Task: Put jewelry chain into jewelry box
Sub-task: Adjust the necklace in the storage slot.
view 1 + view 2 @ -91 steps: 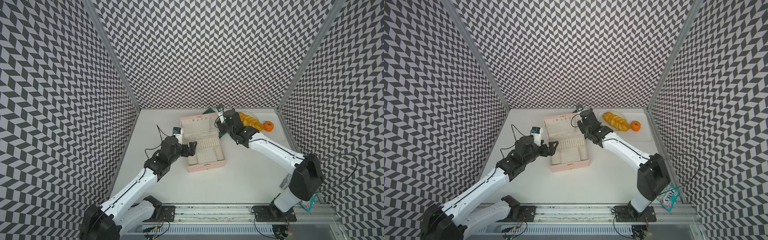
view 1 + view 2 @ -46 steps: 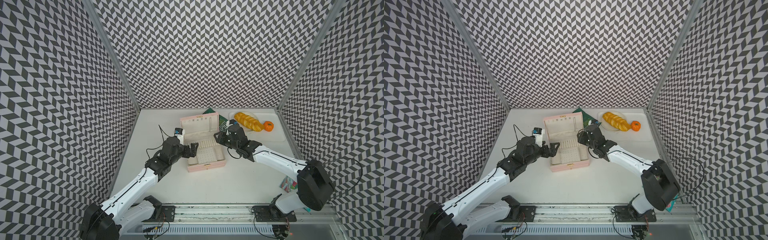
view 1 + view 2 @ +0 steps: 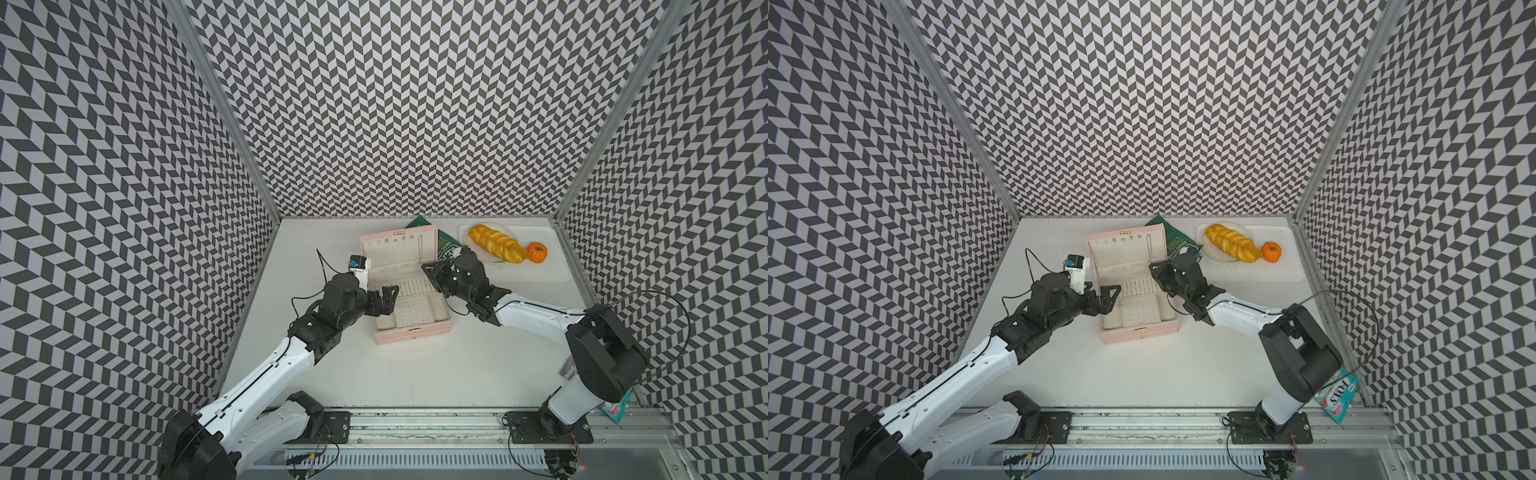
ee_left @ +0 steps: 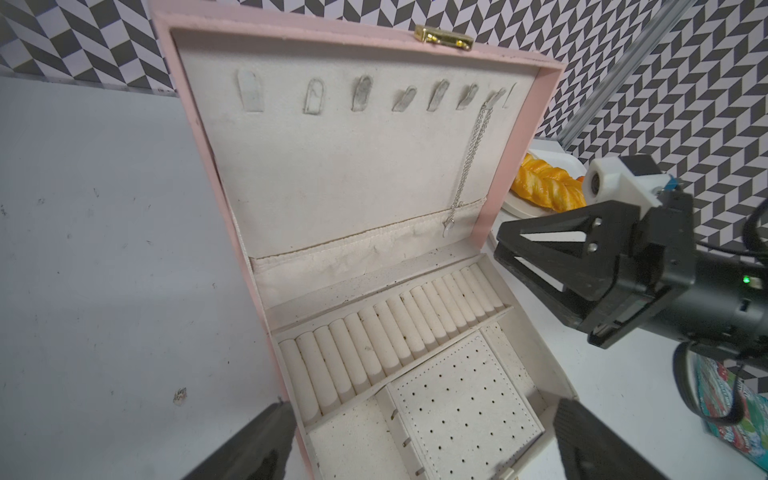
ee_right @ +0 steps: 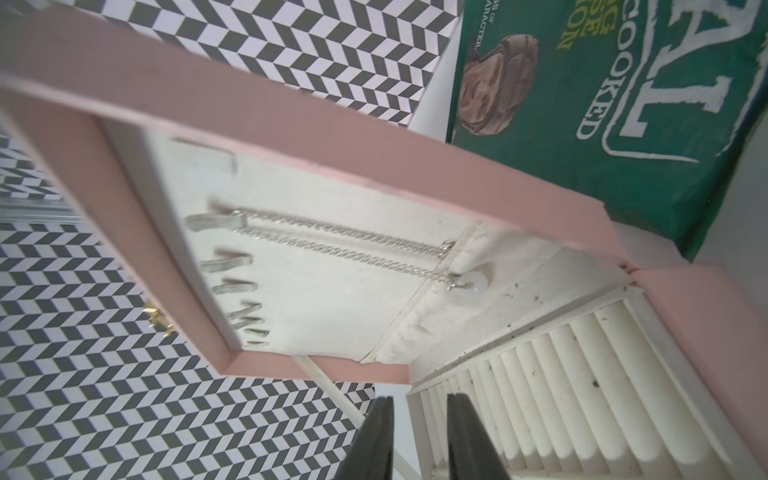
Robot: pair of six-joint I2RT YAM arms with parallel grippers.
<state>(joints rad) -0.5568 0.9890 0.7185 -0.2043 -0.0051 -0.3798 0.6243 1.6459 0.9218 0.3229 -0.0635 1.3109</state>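
The jewelry box (image 3: 395, 337) stands open on the worktop (image 3: 415, 374). The jewelry chain (image 4: 471, 153) hangs doubled from a hook in the raised lid, near the lid edge on the right arm's side. Its small pale pendant (image 5: 473, 284) seems to rest on the rim of the lid's fabric pocket, though blur makes the contact hard to judge. The left jaws are spread wide and empty at the box's left side, while the right jaws, beside the ring rolls (image 4: 395, 332), stand a narrow gap apart with nothing between them.
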